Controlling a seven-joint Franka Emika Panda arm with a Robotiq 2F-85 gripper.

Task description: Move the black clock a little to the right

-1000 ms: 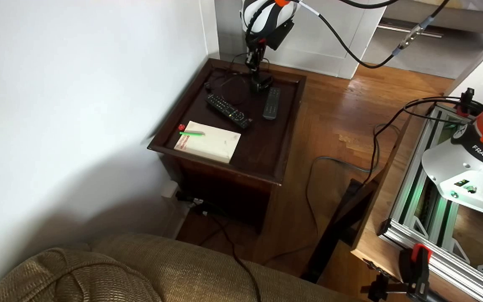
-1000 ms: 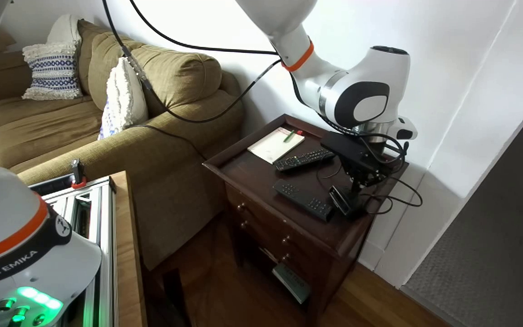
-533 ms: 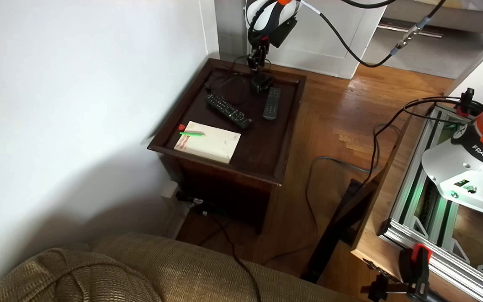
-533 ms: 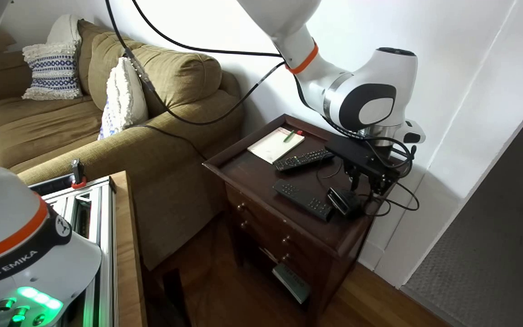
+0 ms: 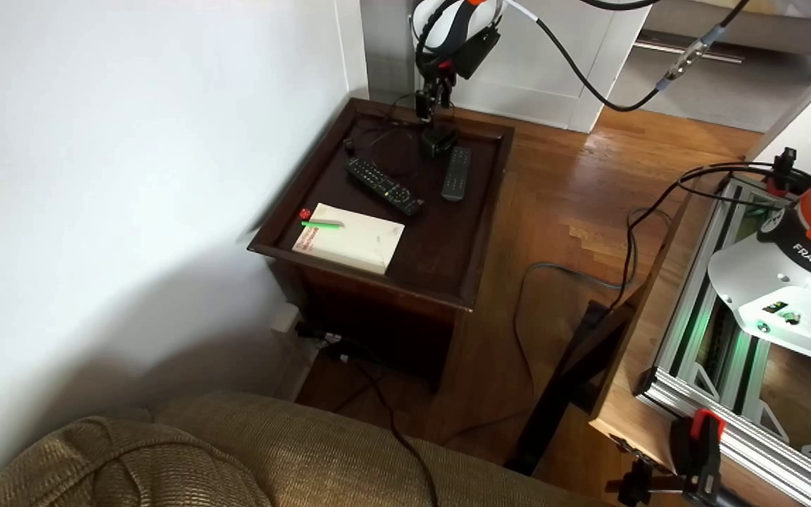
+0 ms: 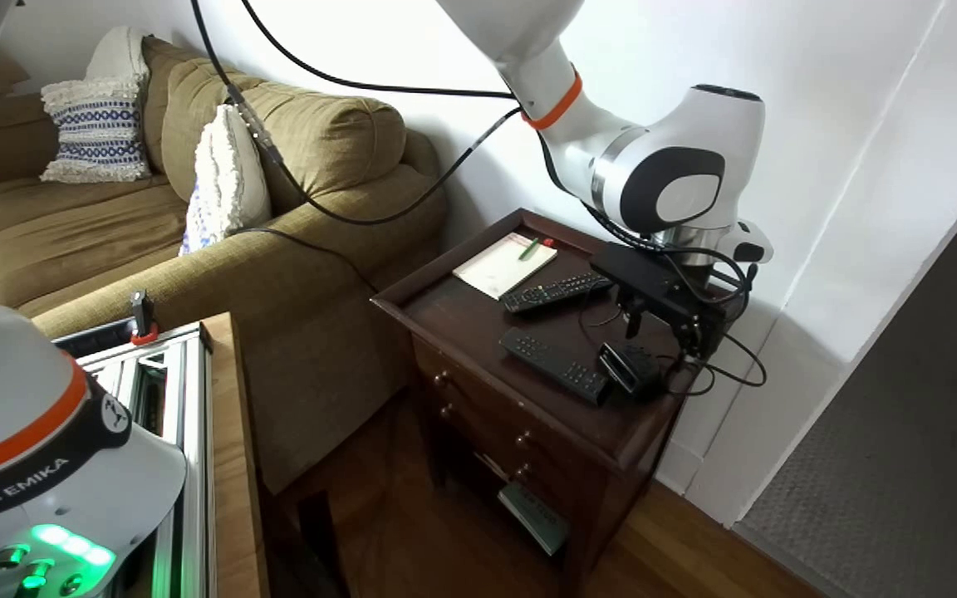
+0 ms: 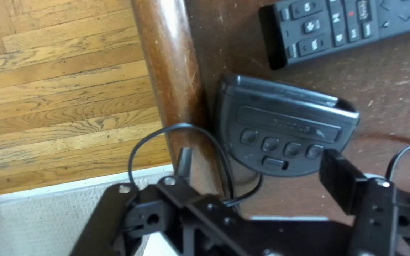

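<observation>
The black clock (image 7: 287, 124), a squat black box with several buttons on top, rests on the dark side table near the raised rim. In both exterior views it stands at the end of a remote control, the clock (image 6: 630, 367) partly under the arm. My gripper (image 7: 256, 156) is open, its two fingers wide apart with nothing between them. One finger (image 7: 340, 177) overlaps a corner button of the clock in the wrist view; whether it touches cannot be told. In an exterior view the gripper (image 6: 663, 342) hangs just above and behind the clock (image 5: 438, 139).
Two remote controls, a near one (image 6: 553, 365) and a far one (image 6: 557, 292), lie beside the clock. A pale notepad (image 5: 353, 239) carries a green pencil (image 5: 321, 224). A thin black cable (image 7: 187, 125) loops over the table's rim (image 7: 169, 53). A white wall (image 5: 166, 105) borders the table.
The fingers have spread from closed to wide apart. My arm has shifted slightly up and right in an exterior view, away from the clock, which looks unmoved.
</observation>
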